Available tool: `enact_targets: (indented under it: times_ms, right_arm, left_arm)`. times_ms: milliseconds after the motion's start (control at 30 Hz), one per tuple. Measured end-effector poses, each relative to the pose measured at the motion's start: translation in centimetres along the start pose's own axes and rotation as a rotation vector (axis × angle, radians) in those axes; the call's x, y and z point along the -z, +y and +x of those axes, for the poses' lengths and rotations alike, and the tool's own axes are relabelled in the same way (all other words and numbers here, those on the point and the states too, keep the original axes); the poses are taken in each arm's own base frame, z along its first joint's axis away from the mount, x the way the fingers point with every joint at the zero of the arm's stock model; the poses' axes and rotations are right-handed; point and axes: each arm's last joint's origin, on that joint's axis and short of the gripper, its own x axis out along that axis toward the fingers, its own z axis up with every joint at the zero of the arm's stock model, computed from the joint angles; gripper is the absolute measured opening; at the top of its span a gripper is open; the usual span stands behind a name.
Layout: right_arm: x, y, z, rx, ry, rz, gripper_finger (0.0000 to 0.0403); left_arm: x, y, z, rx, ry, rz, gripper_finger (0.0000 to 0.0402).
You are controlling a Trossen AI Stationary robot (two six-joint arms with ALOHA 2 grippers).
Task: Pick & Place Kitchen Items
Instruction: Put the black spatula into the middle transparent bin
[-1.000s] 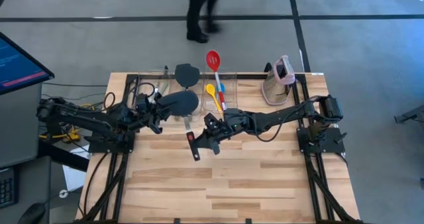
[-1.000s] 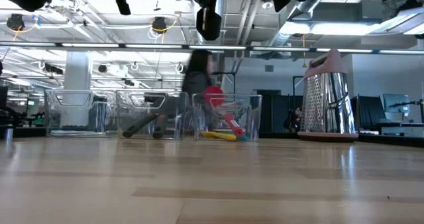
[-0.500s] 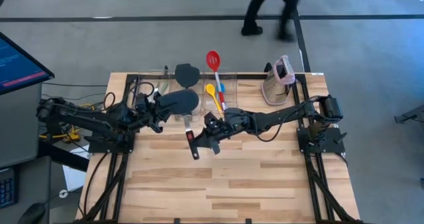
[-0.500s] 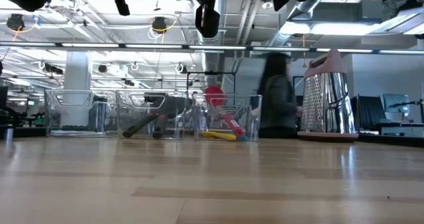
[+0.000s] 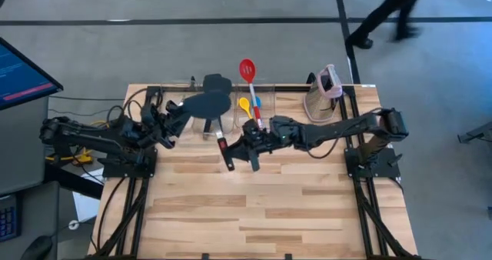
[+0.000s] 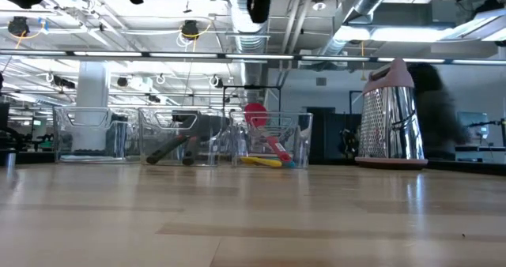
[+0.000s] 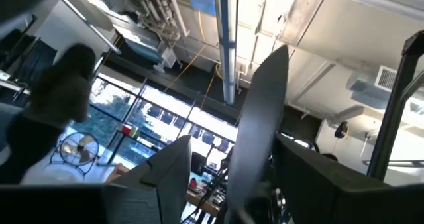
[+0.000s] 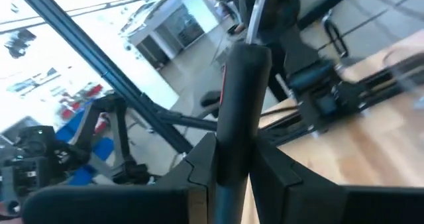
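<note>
1. The right gripper [image 5: 247, 142] is near the middle of the table [image 5: 261, 214], close to the far edge, and its fingers are clamped on the black-red handle of a spatula [image 5: 224, 152].
2. In the right wrist view this handle [image 8: 240, 105] stands between the two dark fingers [image 8: 199, 164].
3. The left gripper [image 5: 171, 120] is above the far left part of the table, and its fingers stand apart.
4. The dark grey head of the held spatula [image 5: 206, 105] is above the middle clear bin [image 6: 178, 137], just beside the left gripper; whether they touch, I cannot tell.
5. Another dark spatula [image 5: 217, 84] is at the far edge.
6. The red slotted spoon [image 5: 248, 74], the yellow spoon [image 5: 244, 106] and the blue spoon [image 5: 257, 101] are in the right bin [image 6: 273, 139].
7. A metal grater with a pink top [image 6: 390, 117] stands at the far right corner.
</note>
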Motion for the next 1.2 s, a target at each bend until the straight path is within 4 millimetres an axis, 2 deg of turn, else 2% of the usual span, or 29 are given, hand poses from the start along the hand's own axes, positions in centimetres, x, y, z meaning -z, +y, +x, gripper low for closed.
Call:
enact_targets:
  times_ms: [200,433,667,900,1200]
  right_arm:
    - [-2.5,2.0,-2.5,0.048,-0.071,-0.125,0.0055]
    - [-3.6,2.7,-4.1,0.112,-0.088,-0.159,0.0055]
    - [-2.9,2.0,-3.5,0.145,-0.043,-0.151,0.0055]
    - [-2.2,1.3,-2.9,0.162,-0.023,-0.145,0.0055]
    - [-2.1,1.4,-2.9,0.161,-0.020,-0.145,0.0055]
  left_arm:
    - [0.0,-0.1,-0.1,0.021,0.012,-0.007,0.0193]
    - [1.4,-0.3,0.2,0.074,0.098,-0.082,0.0192]
    - [4.1,-0.3,1.4,0.088,0.221,-0.109,0.0192]
    - [4.5,-1.4,4.5,0.129,0.240,-0.102,0.0191]
    - [5.0,-1.3,6.0,0.110,0.248,-0.089,0.0191]
